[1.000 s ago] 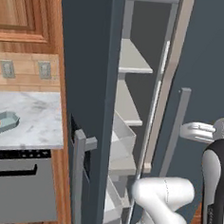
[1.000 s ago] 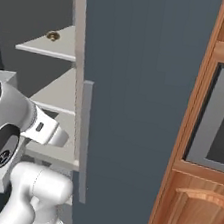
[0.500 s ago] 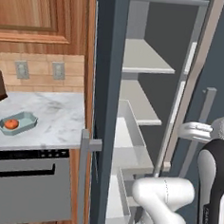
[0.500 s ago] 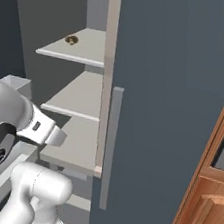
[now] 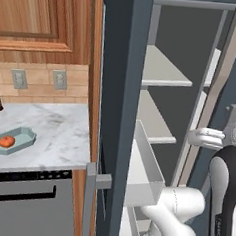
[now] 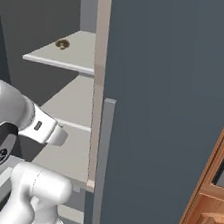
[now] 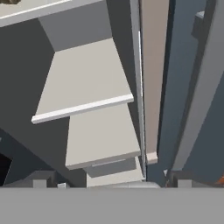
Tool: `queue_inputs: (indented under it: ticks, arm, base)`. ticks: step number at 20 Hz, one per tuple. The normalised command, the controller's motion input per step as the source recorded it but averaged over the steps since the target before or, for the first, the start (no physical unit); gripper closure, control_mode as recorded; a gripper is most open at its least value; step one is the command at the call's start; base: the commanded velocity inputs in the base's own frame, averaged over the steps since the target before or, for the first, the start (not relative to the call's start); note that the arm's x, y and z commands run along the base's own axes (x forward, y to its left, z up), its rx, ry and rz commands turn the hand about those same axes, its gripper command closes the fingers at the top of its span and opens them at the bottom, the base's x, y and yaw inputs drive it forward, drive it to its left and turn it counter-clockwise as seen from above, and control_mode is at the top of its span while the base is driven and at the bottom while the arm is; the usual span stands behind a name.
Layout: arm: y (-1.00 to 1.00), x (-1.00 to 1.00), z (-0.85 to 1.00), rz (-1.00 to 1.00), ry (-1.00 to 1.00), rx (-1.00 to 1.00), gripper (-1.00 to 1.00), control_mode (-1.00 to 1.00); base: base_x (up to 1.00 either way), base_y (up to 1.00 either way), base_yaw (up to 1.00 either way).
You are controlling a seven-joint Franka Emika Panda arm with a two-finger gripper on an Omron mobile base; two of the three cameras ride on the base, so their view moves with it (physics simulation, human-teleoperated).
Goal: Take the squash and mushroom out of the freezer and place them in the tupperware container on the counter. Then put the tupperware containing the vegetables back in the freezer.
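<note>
The squash point(image 5: 7, 141) lies inside the pale teal tupperware container point(image 5: 23, 135) on the marble counter point(image 5: 54, 130), left of the freezer point(image 5: 123, 90). The freezer stands open, with light grey shelves point(image 7: 83, 83). On its upper shelf sits the small brown mushroom point(image 6: 62, 44), also just showing at the top left corner of the hand view as the mushroom point(image 7: 8, 1). My gripper point(image 7: 109, 183) faces the shelves from in front of the freezer, open, its fingertips point(image 7: 40, 179) far apart with nothing between them.
A white door bin point(image 5: 146, 167) juts out at mid height beside my arm. The freezer's right door point(image 6: 172, 92) with its grey handle point(image 6: 102, 158) stands close on the right. Wooden wall cabinets point(image 5: 38, 13) hang over the counter, and a grey appliance front point(image 5: 27, 208) sits below it.
The whole picture has shifted as the base drove: counter and freezer slid right in the left base view, and more of the shelves shows. The squash stays in the tupperware.
</note>
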Motion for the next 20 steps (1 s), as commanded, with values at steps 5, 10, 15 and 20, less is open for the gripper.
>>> queue_inputs:
  ticks: [5, 10, 15, 20]
  arm:
    - [0.0, -0.07, 0.78, 0.0, -0.34, 0.0, -1.0, -1.0]
    - [0.02, 0.04, 0.98, 0.0, -0.45, 0.0, -1.0, -1.0]
    - [0.31, 0.94, 0.7, 0.04, -0.06, 0.0, -1.0, -1.0]
    - [0.52, 0.95, 0.54, 0.04, 0.0, 0.0, -1.0, -1.0]
  base:
    - [0.0, 0.0, 0.0]
    - [0.0, 0.0, 0.0]
    - [0.0, 0.0, 0.0]
    - [0.0, 0.0, 0.0]
